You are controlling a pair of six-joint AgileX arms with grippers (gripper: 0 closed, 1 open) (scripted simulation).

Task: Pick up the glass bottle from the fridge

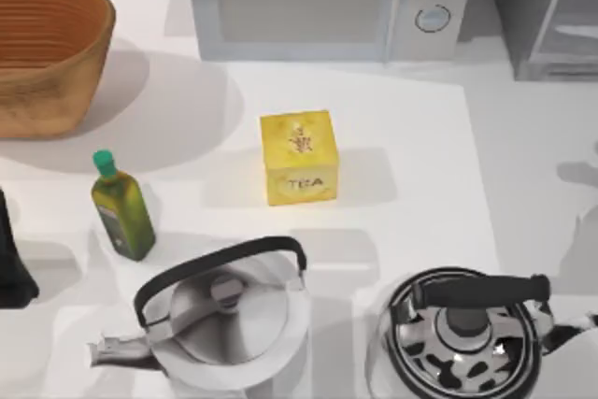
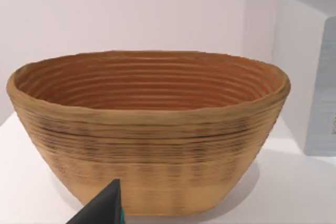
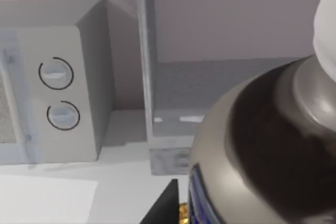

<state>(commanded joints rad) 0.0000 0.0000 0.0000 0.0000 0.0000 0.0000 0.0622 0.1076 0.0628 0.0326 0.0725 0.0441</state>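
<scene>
The right end effector hangs in front of the fridge, at the far right of the bench. Little of it can be seen past a dark wedge at the edge of the right wrist view. Whether it is open or clamped cannot be told.

Pressed close against that wedge is the glass bottle, with a dark brownish body, a blue label edge and a pale neck. It looms tilted before the pale door frame and the grey inside of the fridge. Judging by how near it sits to the wrist camera, it is probably between the end effector's pads and already out of the cabinet, but contact cannot be confirmed. The bottle's base and top are cut off.

The microwave, with its two round knobs, stands just left of the fridge. In the top view the fridge is clipped by the far right corner and its shelves are hard to make out.

The left end effector is parked at the bench's left edge, facing the woven basket. Its opening cannot be judged either.
</scene>
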